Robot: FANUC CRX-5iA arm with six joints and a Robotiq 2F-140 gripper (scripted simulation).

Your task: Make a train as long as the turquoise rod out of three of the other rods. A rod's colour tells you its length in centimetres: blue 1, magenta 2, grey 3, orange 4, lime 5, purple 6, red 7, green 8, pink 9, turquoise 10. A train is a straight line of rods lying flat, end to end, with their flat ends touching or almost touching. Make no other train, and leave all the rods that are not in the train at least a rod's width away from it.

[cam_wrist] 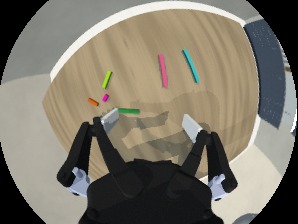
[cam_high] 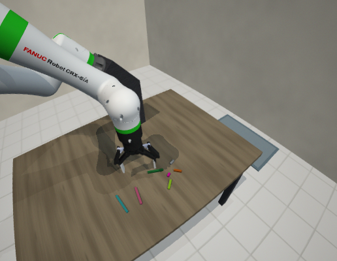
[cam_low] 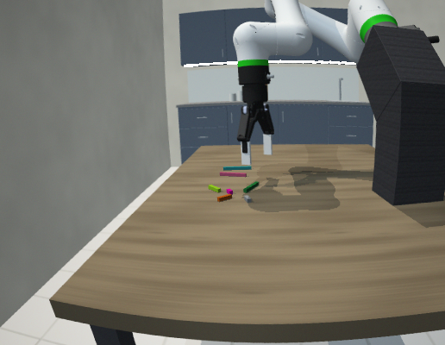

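Seen from the top, the open, empty pincer (cam_high: pixel 138 166) (cam_low: pixel 257 153) (cam_wrist: pixel 151 117) hangs high. The lime rod (cam_high: pixel 170 184) (cam_low: pixel 214 188) (cam_wrist: pixel 107 79) lies at its four o'clock, pointing almost twelve to six, so the fingers should pinch from nine and three.

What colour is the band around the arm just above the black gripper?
Green, showing best in the exterior view.

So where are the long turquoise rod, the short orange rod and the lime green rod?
Turquoise rod (cam_high: pixel 121 203) (cam_low: pixel 237 168) (cam_wrist: pixel 191 66): all views, its middle.
Orange rod (cam_high: pixel 177 170) (cam_low: pixel 224 197) (cam_wrist: pixel 93 102): all views, its middle.
Lime green rod (cam_high: pixel 170 184) (cam_low: pixel 215 188) (cam_wrist: pixel 107 80): all views, its middle.
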